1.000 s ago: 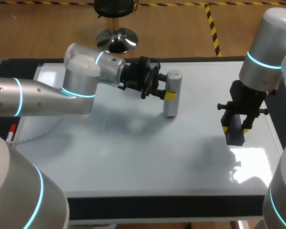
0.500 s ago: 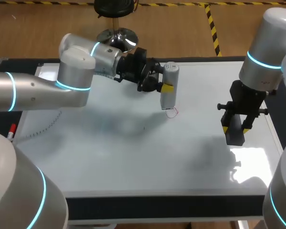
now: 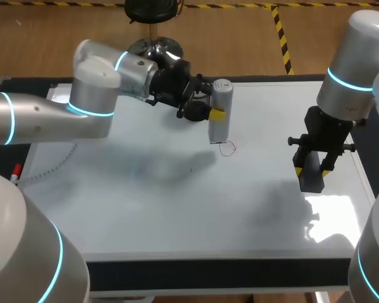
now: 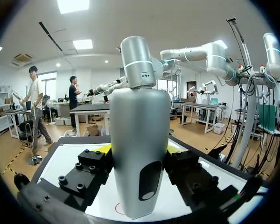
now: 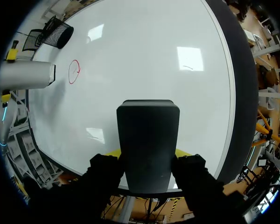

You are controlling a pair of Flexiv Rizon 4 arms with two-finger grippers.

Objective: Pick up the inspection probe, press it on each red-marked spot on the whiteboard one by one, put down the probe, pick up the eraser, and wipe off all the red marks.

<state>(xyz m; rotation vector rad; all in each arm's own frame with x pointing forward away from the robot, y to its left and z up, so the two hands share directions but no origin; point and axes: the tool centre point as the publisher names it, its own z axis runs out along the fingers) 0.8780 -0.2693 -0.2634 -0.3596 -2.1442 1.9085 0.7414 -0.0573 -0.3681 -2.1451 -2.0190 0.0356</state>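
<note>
The grey-white inspection probe [image 3: 219,117] hangs upright, its lower end just above and left of a small red circle [image 3: 227,149] on the whiteboard [image 3: 177,208]. My left gripper [image 3: 213,113] is shut on its middle; in the left wrist view the probe [image 4: 140,149] fills the gap between the fingers of my left gripper [image 4: 137,161], with the red circle [image 4: 119,208] below it. At the board's right, my right gripper [image 3: 314,165] is shut on the black eraser [image 3: 311,175], held over the board. The right wrist view shows the eraser [image 5: 148,140], red circle [image 5: 73,72] and probe [image 5: 25,75].
A red-capped marker [image 3: 14,173] lies off the board's left edge. A tiny dark speck [image 3: 191,169] sits mid-board. The board's dark front frame [image 3: 215,273] runs along the near side. A faint short line [image 5: 189,67] shows on the board ahead of the eraser.
My left arm has drawn the probe up and back to the left, off the red circle, which now shows. The right arm and eraser have not moved.
</note>
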